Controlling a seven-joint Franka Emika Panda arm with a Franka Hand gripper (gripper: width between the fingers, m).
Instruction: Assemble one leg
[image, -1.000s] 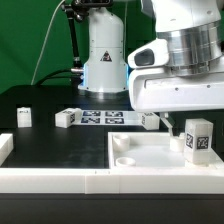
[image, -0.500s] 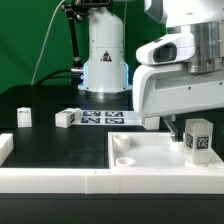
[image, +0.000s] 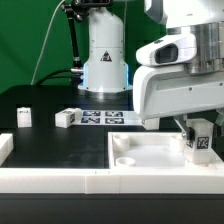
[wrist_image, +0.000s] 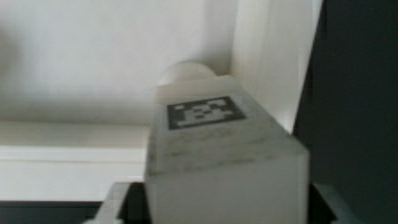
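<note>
A white leg (image: 201, 141) with a square tag stands upright on the exterior view's right part of the large white panel (image: 150, 150). My gripper (image: 198, 130) reaches down over it, fingers on either side. In the wrist view the leg (wrist_image: 222, 140) fills the space between my gripper's (wrist_image: 224, 205) fingers, its tag facing the camera, and the jaws are about to close on both its sides. Its far end meets the panel (wrist_image: 89, 70) near a corner. Two more legs lie on the black table at the exterior view's left (image: 24, 117) and middle (image: 67, 117).
The marker board (image: 105, 117) lies flat behind the panel. A white rail (image: 50, 178) runs along the front, with a raised end (image: 5, 148) at the exterior view's left. The robot's base (image: 103, 55) stands at the back.
My gripper has shifted a little toward the exterior view's right and turned over the leg. The leg stays standing at nearly the same spot on the panel.
</note>
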